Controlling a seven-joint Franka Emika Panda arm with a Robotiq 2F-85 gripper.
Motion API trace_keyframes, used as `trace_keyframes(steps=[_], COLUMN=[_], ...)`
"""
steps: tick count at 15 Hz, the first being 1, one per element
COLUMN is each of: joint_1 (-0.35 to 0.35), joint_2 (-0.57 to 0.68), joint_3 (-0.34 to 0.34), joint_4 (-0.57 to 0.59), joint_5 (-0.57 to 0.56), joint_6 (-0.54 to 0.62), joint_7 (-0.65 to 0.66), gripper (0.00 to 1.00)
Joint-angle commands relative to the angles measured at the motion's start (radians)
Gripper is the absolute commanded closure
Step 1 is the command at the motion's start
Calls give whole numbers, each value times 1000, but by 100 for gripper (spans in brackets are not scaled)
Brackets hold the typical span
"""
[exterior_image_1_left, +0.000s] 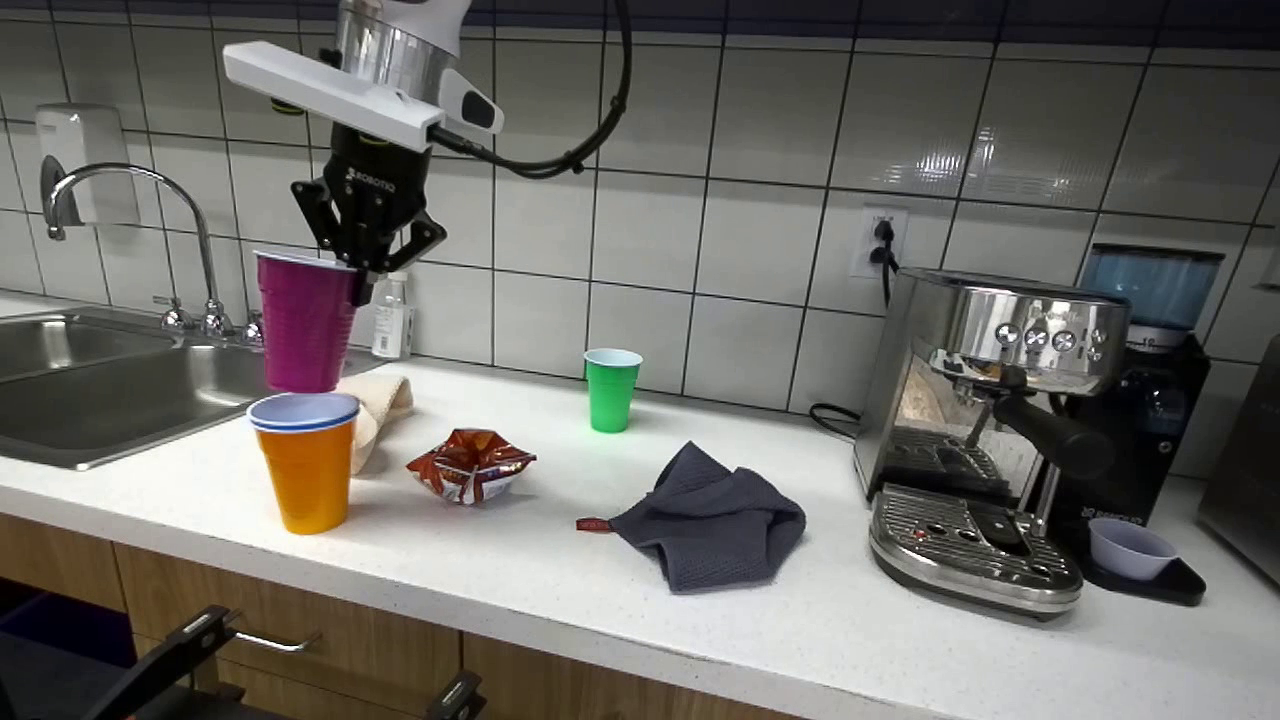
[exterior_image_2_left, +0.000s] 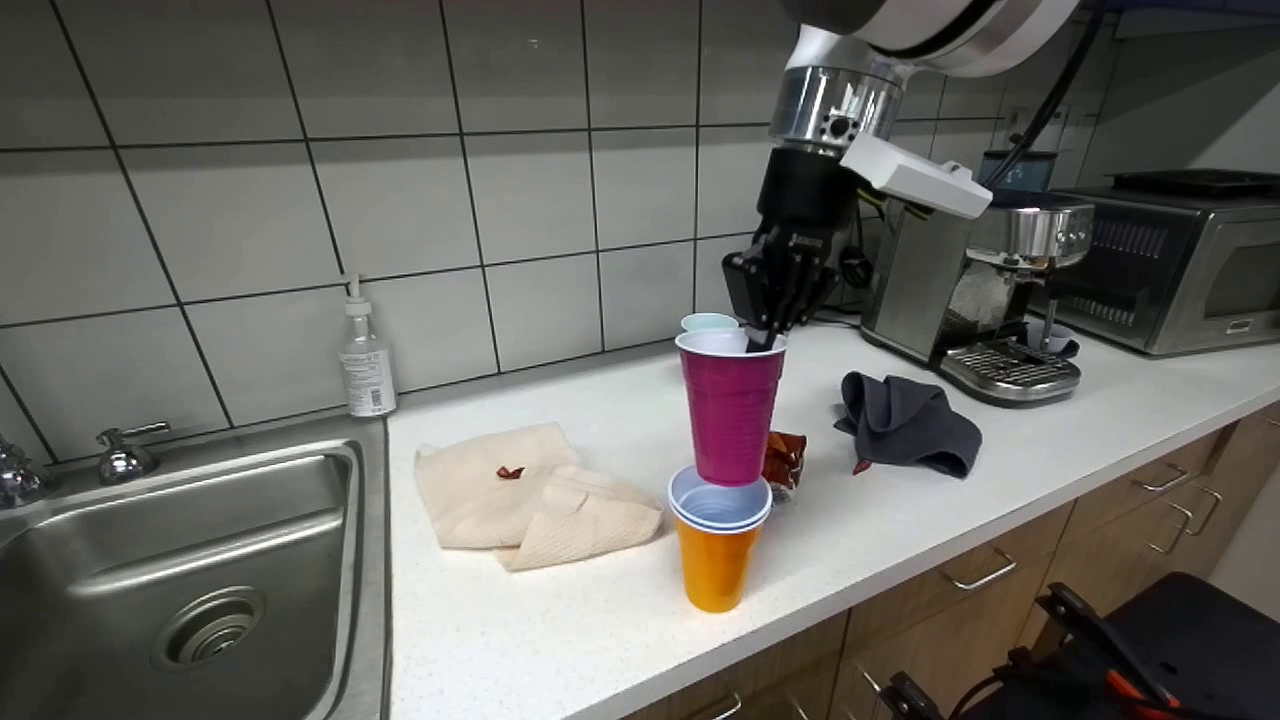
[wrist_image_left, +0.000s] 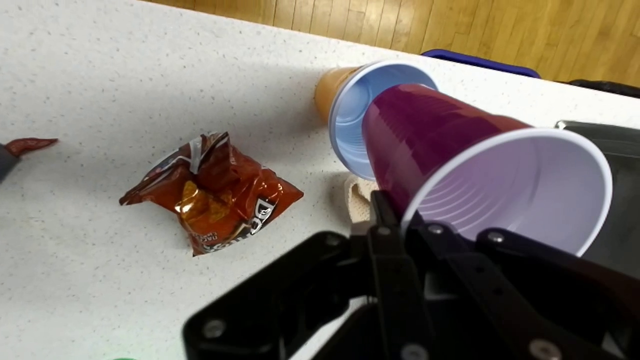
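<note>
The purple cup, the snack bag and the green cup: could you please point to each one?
Purple cup (exterior_image_1_left: 305, 325), in an exterior view: middle of its outer wall.
Snack bag (wrist_image_left: 217, 197), in the wrist view: its printed face.
Green cup (exterior_image_1_left: 612, 395), in an exterior view: its outer wall.

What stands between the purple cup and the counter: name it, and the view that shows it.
The orange cup, upright on the counter, below the raised purple cup; both exterior views show it.
</note>
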Motion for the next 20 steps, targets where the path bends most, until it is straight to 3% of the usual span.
trace_keyframes(steps=[1,20], joint_1=[-1,-1], joint_2=[-30,22], joint_3=[9,39], joint_4=[-20,-53], joint_5=[15,-4], joint_6=[-14,98], joint_7=[-15,2], gripper=[99,99])
